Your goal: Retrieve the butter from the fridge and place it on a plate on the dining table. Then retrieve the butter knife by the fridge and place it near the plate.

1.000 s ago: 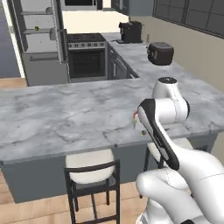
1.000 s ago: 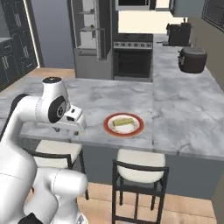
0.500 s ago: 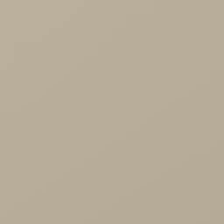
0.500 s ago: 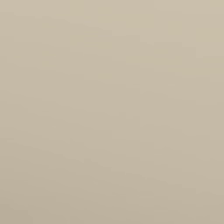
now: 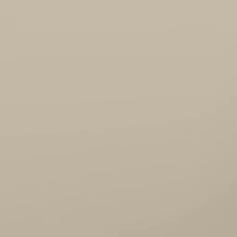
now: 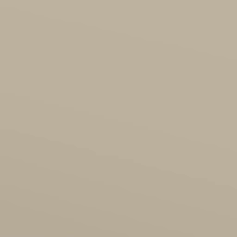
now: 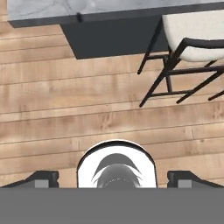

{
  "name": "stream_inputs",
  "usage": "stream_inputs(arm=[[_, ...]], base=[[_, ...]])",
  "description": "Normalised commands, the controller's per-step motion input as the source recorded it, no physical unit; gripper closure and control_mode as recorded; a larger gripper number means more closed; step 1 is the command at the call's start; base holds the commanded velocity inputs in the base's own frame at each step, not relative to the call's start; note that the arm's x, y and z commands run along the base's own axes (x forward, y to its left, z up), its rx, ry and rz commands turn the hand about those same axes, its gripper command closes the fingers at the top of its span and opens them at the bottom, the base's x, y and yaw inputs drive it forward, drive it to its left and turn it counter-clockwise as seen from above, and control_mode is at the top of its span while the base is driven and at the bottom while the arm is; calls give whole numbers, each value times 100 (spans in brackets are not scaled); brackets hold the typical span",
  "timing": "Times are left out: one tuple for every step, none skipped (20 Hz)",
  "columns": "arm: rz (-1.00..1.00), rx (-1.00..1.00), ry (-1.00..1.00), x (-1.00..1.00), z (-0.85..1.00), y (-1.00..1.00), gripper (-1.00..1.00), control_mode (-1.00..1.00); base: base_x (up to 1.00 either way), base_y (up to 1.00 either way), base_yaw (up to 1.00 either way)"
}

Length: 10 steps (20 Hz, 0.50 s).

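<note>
In the hand view my gripper (image 7: pixel 113 179) points down at the floor. Its two dark fingertips (image 7: pixel 41 178) stand far apart at the bottom corners, open, with nothing between them. The dining table (image 7: pixel 87 8) shows as a strip of grey-veined marble top along the upper edge, with its dark side panel below. The butter, the plate, the fridge and the butter knife are out of view.
A cushioned stool (image 7: pixel 192 39) with a dark frame stands at the upper right, against the table's side. Light wooden floor (image 7: pixel 87 109) spreads under the hand. Both base views are a flat beige with nothing to make out.
A second ago the base views looked over the dining table, the butter lying on the plate. Since half a second ago they are plain beige; the cameras have moved.
</note>
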Motion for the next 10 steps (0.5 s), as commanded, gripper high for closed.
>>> stream_inputs(arm=[[0, 0, 0, 0, 0, 0, -100, 100], [0, 0, 0, 0, 0, 0, -100, 100], [0, 0, 0, 0, 0, 0, -100, 100], [0, 0, 0, 0, 0, 0, -100, 100], [0, 0, 0, 0, 0, 0, -100, 100], [0, 0, 0, 0, 0, 0, -100, 100], [0, 0, 0, 0, 0, 0, -100, 100], [0, 0, 0, 0, 0, 0, -100, 100], [0, 0, 0, 0, 0, 0, -100, 100], [0, 0, 0, 0, 0, 0, -100, 100]], base=[[0, 100, 0], [0, 100, 0], [0, 100, 0], [0, 100, 0], [0, 100, 0], [0, 100, 0], [0, 100, 0], [0, 100, 0], [2, 100, 0], [4, 100, 0]])
